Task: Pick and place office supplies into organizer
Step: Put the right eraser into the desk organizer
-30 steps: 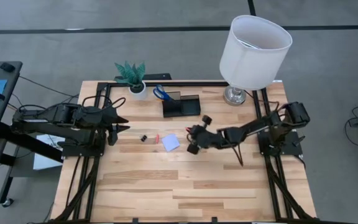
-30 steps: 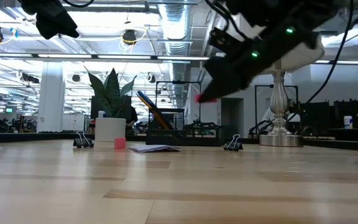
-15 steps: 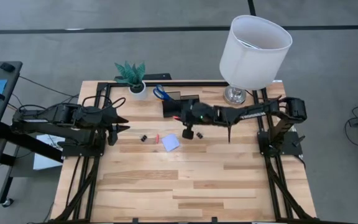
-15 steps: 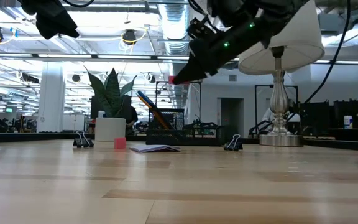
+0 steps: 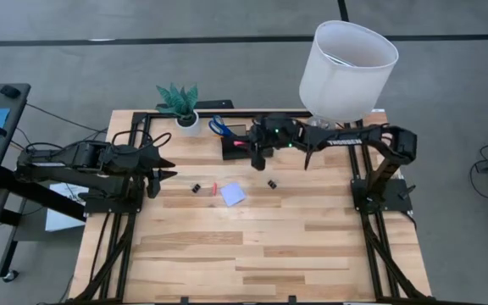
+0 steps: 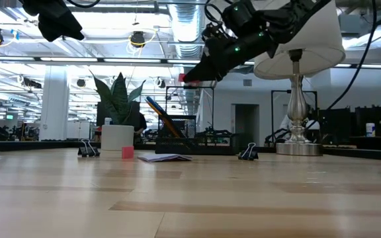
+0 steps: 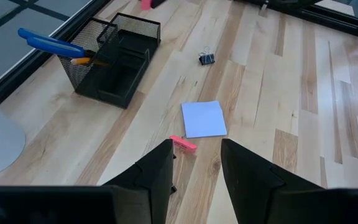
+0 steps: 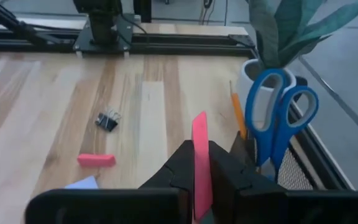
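Above the far edge of the bench, over the small black mesh organizer (image 5: 246,144), a flat red strip (image 8: 199,163) stands on end between the pressed-together fingers of the right gripper (image 5: 256,158). It is pinched low on its length, so most of it juts out ahead of the fingertips, probably so that it can go down into a compartment end first. In the right wrist view the strip points toward the organizer's taller compartment, where the blue-handled scissors (image 8: 281,114) and a wooden pencil (image 8: 237,115) already stand upright. In the low view the gripper hangs well above the organizer, not yet lowered.

Left on the bench toward its middle are a pale square note pad (image 5: 232,194), a small red bit (image 7: 183,143) just beside it, and two tiny black binder clips (image 5: 272,182) (image 5: 196,187), one on each side of the pad.

The left gripper (image 5: 166,169) waits near the left edge, its fingers (image 7: 156,171) spread and holding nothing.
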Robot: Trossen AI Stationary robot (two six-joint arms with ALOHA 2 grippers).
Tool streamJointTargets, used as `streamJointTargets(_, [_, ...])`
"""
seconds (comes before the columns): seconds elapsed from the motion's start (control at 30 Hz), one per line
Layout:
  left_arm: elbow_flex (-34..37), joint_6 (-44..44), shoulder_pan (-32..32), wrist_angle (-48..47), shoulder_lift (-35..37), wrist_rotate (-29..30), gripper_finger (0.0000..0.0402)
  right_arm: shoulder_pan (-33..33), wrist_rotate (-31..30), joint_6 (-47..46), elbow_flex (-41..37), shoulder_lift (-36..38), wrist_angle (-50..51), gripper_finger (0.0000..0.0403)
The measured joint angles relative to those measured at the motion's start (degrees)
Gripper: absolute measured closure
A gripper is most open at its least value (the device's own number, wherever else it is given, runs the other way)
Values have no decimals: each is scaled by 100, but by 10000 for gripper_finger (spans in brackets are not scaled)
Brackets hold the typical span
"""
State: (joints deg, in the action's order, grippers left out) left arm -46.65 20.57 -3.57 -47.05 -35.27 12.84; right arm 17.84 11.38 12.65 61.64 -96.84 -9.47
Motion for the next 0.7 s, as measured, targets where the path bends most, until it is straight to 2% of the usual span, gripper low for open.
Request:
streamJointTargets(0.2, [0, 1, 2, 0, 0, 0, 276, 204, 278, -14, 21, 0, -212, 392])
streamJointTargets(0.37, [0, 1, 2, 0, 0, 0, 276, 227, 358, -12, 21, -2, -472, 379])
streamJointTargets(0.6, [0, 1, 0, 0, 0, 0, 276, 217, 511, -63, 213, -563, -858, 392])
streamJointTargets(0.7, [0, 1, 2, 0, 0, 0, 276, 262, 513, -151, 354, -893, -733, 386])
